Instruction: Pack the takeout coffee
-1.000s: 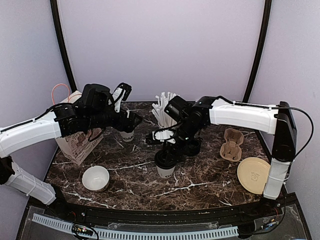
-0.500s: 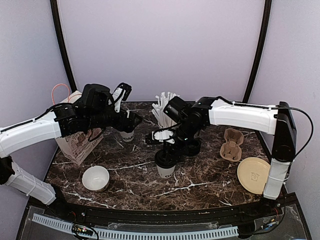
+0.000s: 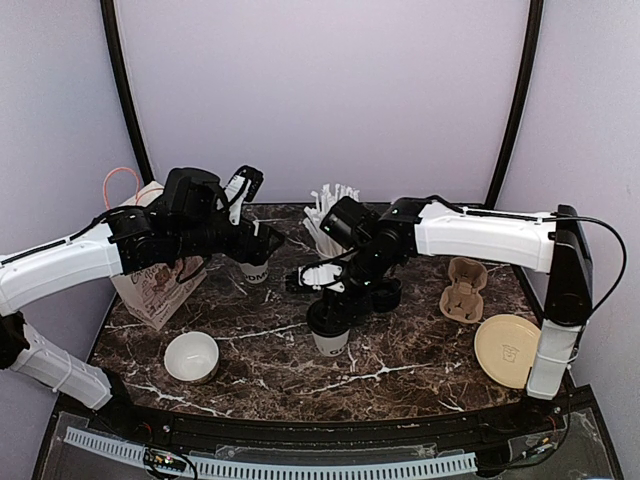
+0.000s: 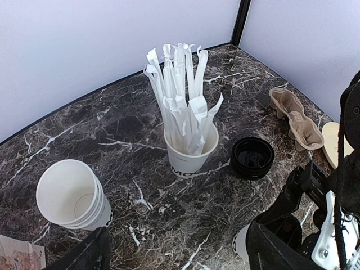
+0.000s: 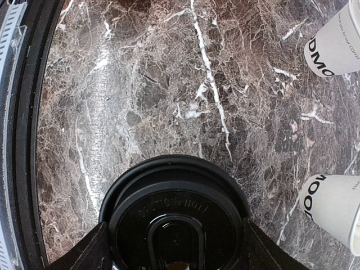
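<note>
One takeout coffee (image 3: pixel 330 327), a white cup with a black lid (image 5: pixel 174 216), stands at mid-table. My right gripper (image 3: pixel 322 283) hangs straight over it. Its fingers (image 5: pixel 84 253) stand apart on either side of the lid's rim, and I cannot tell whether they touch it. The same cup's side (image 4: pixel 241 245) shows past the arm in the left wrist view. My left gripper (image 3: pixel 270 240) hovers open and empty to the left, above a stack of empty white cups (image 4: pixel 70 194). No second lidded cup is in view.
A cup of wrapped straws (image 4: pixel 190 151) stands at the back. Spare black lids (image 3: pixel 385 293), a cardboard cup carrier (image 3: pixel 463 290) and a beige plate (image 3: pixel 507 350) lie to the right. On the left are a paper bag (image 3: pixel 150 290) and a white bowl (image 3: pixel 190 357).
My right gripper has shifted a little left over the lidded cup, and its fingers have drawn slightly closer. The left arm has not moved.
</note>
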`<state>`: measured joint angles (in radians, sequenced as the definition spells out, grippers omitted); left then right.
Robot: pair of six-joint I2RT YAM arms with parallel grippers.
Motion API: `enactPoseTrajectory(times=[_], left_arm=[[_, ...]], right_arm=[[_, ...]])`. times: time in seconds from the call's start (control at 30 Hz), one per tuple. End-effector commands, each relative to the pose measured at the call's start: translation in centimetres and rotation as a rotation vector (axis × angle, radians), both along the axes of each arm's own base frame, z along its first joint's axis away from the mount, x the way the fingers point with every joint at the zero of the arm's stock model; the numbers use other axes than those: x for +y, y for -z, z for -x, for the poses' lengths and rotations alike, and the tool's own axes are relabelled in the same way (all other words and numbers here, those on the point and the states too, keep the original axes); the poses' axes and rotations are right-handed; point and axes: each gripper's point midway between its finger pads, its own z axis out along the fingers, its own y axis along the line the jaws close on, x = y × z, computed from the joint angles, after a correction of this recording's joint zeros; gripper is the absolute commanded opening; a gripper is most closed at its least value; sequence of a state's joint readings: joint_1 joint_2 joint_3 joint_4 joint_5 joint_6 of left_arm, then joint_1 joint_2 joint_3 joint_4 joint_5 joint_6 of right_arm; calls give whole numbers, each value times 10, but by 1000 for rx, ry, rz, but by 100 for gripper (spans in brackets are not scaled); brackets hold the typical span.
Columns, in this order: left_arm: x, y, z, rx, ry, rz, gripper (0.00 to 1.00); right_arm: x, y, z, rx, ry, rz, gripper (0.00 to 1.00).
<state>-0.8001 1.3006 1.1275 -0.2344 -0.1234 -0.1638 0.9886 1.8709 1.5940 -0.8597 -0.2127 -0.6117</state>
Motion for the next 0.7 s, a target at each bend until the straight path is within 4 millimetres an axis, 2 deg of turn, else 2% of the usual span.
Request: enactPoseTrajectory(times=[0.0, 0.17, 0.3, 0.5, 0.67], left_arm=[[1, -8, 0, -18, 9, 4, 86], [0, -15, -1, -31, 16, 6, 86], [-2, -18, -1, -43, 29, 8, 86], [-9, -20, 0, -52, 70, 7, 86], [-15, -23, 2, -61, 104, 15, 86]], right_arm=[[3, -5, 2, 9, 19, 4, 69], [-1, -42, 5, 26, 35, -49, 67], [-20, -65, -5, 50, 93, -100, 67], [-77, -81, -41, 48, 256, -124, 67], [-136, -101, -91, 0, 460, -181, 67]])
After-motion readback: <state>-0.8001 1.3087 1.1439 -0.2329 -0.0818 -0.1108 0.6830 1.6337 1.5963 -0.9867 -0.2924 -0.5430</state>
